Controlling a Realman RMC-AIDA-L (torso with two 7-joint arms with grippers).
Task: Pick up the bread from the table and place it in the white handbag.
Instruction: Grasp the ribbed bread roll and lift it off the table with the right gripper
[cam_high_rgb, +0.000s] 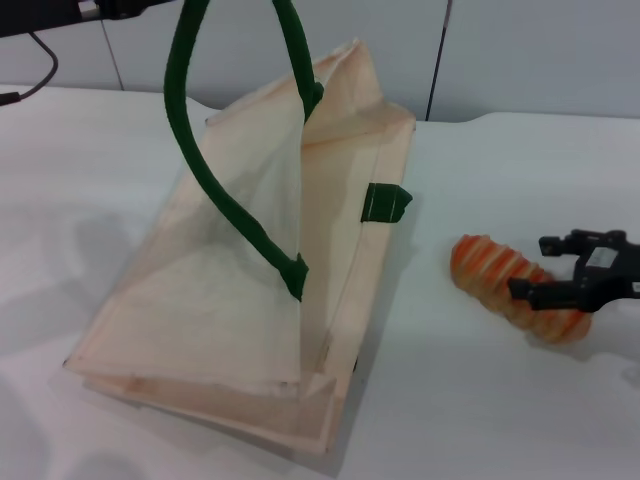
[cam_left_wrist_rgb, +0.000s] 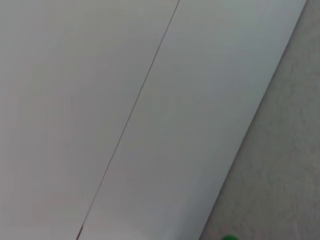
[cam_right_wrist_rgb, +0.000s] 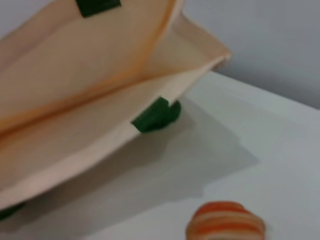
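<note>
Left claw: Not in view in any picture. A dark arm part shows at the top-left edge of the head view, where one green handle (cam_high_rgb: 215, 190) rises out of frame. You can judge that this arm is holding that handle up to keep the bag's mouth open; the hold itself is unseen.
White handbag (cam_high_rgb: 210, 320): One. It lies on the counter (cam_high_rgb: 480, 420) at left-centre, its upper panel lifted like a tent, so the mouth gapes toward the right. The right wrist view shows that same opening from the bread's side.
Handles: Two green rope loops, one raised, one seen only as a stub (cam_high_rgb: 385, 203) at the bag's right edge.
Bread (cam_high_rgb: 515, 288): One. It rests on the counter to the right of the bag, clearly apart from it, outside the mouth.
Right claw (cam_high_rgb: 552, 268): One, at the far right, low over the bread's right half. Its fingers stand spread, one beyond the far side and one over the loaf itself; nothing is gripped yet as far as you can see.
Step in hand: The pick, by your inspector's judgement; placement is not begun.
Next move: You need the fingers to close across the loaf's width, then lift and carry it leftward into the open mouth without snagging the fabric edge.
</note>
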